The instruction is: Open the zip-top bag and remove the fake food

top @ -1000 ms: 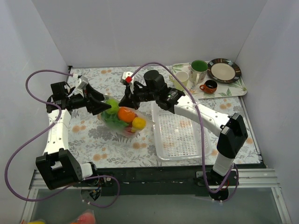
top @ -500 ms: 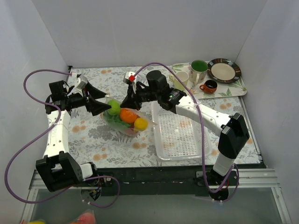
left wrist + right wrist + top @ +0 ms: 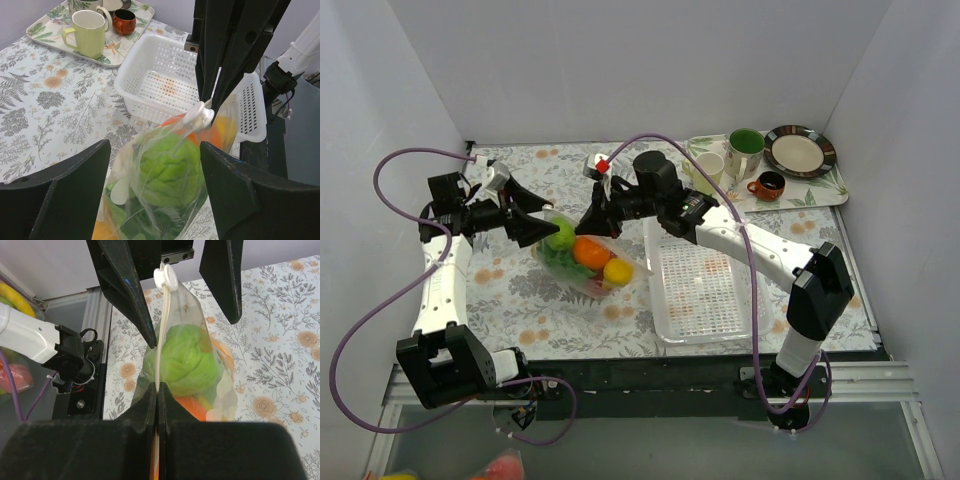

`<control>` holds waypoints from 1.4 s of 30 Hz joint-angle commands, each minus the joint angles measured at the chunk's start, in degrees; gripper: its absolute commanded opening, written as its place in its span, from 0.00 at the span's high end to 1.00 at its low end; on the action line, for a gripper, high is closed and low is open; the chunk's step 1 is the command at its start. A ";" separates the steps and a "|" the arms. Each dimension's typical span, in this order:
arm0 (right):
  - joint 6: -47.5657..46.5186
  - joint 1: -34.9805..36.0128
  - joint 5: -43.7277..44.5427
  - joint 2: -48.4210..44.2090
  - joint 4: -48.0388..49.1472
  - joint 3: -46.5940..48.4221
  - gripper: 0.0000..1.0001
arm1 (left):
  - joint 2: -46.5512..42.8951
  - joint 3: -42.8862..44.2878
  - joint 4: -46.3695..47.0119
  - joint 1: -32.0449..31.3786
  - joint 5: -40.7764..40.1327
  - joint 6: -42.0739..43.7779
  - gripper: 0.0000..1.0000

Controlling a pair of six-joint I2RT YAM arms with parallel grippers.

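The zip-top bag is clear and hangs just above the table, left of the basket. It holds fake food: green lettuce, an orange piece and a yellow lemon. My right gripper is shut on the bag's white zip strip, holding the bag up by its top edge. My left gripper is open, one finger on each side of the bag's other end, not touching it. The zip's slider sits at the strip's far end.
A white perforated basket stands right of the bag. A floral tray at the back right carries cups and a plate. The floral cloth covers the table; white walls close in the sides.
The right wrist has shifted slightly to the right and back, still holding the zip strip. The bag and the left gripper have barely moved.
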 commanded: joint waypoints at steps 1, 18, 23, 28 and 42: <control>1.10 0.61 -2.32 -0.89 6.10 -0.18 0.99 | -0.65 1.64 -0.62 -0.53 18.28 0.92 0.29; -2.59 0.78 7.14 -3.44 5.22 -6.60 0.99 | -0.73 2.96 1.49 -1.67 18.19 -4.70 1.00; -4.07 0.70 13.14 -5.11 9.00 -5.73 0.42 | -3.19 -0.64 4.03 -1.58 18.10 -6.72 1.00; -5.49 1.40 13.41 -2.22 8.22 1.04 0.22 | -4.95 -3.01 4.92 -1.67 18.02 -7.78 1.00; -8.56 3.69 8.93 3.41 2.33 8.95 0.29 | -7.68 -6.18 4.74 -1.58 15.38 -7.08 0.98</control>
